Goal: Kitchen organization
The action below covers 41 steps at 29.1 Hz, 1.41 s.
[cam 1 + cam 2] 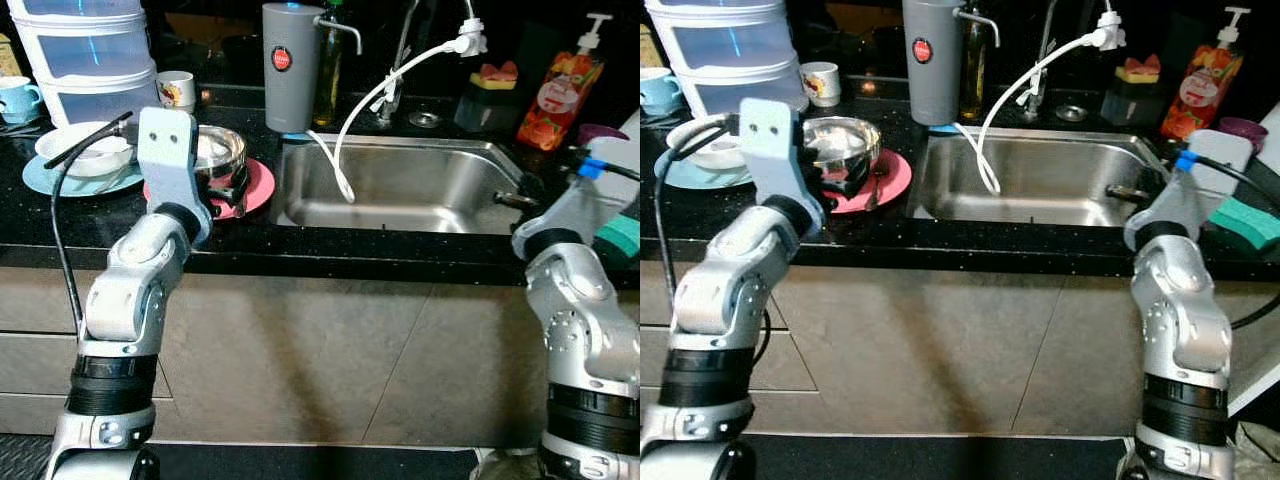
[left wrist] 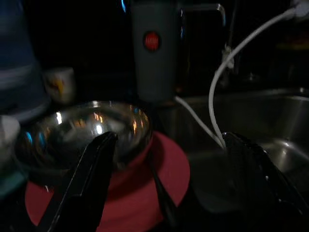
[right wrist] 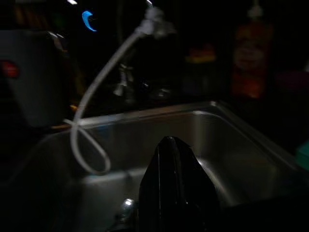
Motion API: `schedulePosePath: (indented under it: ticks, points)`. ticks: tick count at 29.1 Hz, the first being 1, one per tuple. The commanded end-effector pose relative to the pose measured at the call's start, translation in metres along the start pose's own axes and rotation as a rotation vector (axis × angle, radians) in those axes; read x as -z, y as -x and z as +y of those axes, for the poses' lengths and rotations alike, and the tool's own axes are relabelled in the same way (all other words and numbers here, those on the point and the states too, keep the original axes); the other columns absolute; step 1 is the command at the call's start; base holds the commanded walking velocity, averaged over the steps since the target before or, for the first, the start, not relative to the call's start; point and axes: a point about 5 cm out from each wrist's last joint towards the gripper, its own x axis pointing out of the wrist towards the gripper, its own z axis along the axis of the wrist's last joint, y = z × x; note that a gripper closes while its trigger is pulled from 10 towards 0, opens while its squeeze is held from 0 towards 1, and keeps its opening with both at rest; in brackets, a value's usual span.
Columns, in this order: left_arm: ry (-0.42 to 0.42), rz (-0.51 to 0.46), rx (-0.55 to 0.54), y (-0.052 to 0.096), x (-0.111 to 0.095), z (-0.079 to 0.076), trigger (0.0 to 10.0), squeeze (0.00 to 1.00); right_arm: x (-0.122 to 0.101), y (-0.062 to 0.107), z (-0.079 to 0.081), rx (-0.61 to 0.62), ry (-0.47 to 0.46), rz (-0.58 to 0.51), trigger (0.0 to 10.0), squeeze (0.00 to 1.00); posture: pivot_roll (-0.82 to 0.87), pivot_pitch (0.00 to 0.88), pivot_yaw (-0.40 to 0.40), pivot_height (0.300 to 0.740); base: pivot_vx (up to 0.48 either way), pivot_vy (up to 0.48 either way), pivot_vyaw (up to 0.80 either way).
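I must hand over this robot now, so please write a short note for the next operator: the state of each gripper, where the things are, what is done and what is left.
Left gripper: open, fingers spread, low over the counter at the steel bowl, holding nothing.
Right gripper: fingers together, empty, at the right edge of the sink.
Things: the steel bowl sits on the pink plate, left of the sink. A white bowl sits on a blue plate further left. A green sponge lies on the counter right of the sink.
Done: nothing moved yet, as far as the pictures show.
Left: probably grip the steel bowl, then sort the other dishes.
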Motion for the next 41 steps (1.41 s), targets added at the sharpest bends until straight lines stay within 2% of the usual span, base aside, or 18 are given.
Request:
schedulePosePath:
  ticks: [1, 4, 8, 9, 12, 18, 24, 30, 41]
  points:
    - [-0.039, -0.069, 0.005, 0.003, -0.008, -0.005, 10.0, 0.00, -0.016, 0.003, 0.011, -0.061, 0.003, -0.094, 10.0, 0.00, 0.04, 0.167, -0.052, 0.740, 0.000, 0.000, 0.00]
    - [-0.046, -0.093, 0.039, 0.007, -0.011, -0.009, 10.0, 0.00, -0.021, 0.006, 0.020, -0.114, 0.025, -0.126, 10.0, 0.00, 0.04, 0.167, -0.052, 0.740, 0.000, 0.000, 0.00]
    - [-0.027, -0.093, 0.060, 0.011, -0.009, -0.009, 10.0, 0.00, -0.019, 0.007, 0.021, -0.123, 0.049, -0.116, 10.0, 0.00, 0.03, 0.160, -0.053, 0.740, 0.000, 0.000, 0.00]
    - [-0.061, -0.112, 0.069, 0.014, -0.009, -0.009, 10.0, 0.00, -0.022, 0.009, 0.020, -0.127, 0.041, -0.147, 10.0, 0.00, 0.03, 0.159, -0.054, 0.740, 0.000, 0.000, 0.00]
    - [-0.088, -0.119, 0.080, 0.016, -0.009, -0.009, 10.0, 0.00, -0.025, 0.011, 0.022, -0.150, 0.034, -0.166, 10.0, 0.00, 0.03, 0.159, -0.054, 0.740, 0.000, 0.000, 0.00]
    - [-0.091, -0.119, 0.027, 0.020, -0.004, -0.006, 10.0, 0.00, -0.029, 0.015, 0.031, -0.195, 0.072, -0.205, 10.0, 0.00, 0.03, 0.151, -0.060, 0.740, 0.000, 0.000, 0.00]
    - [-0.096, -0.155, 0.013, 0.020, -0.007, -0.004, 10.0, 0.00, -0.028, 0.015, 0.029, -0.179, 0.075, -0.207, 10.0, 0.00, 0.03, 0.149, -0.060, 0.740, 0.000, 0.000, 0.00]
    - [-0.109, -0.192, -0.006, 0.018, -0.015, 0.000, 10.0, 0.00, -0.033, 0.014, 0.027, -0.171, 0.088, -0.234, 10.0, 0.00, 0.03, 0.147, -0.060, 0.740, 0.348, 0.000, 0.00]
    - [-0.105, -0.199, -0.003, 0.017, -0.016, -0.001, 10.0, 0.00, -0.034, 0.013, 0.026, -0.166, 0.093, -0.241, 10.0, 0.00, 0.03, 0.146, -0.058, 0.740, 0.480, 0.000, 0.00]
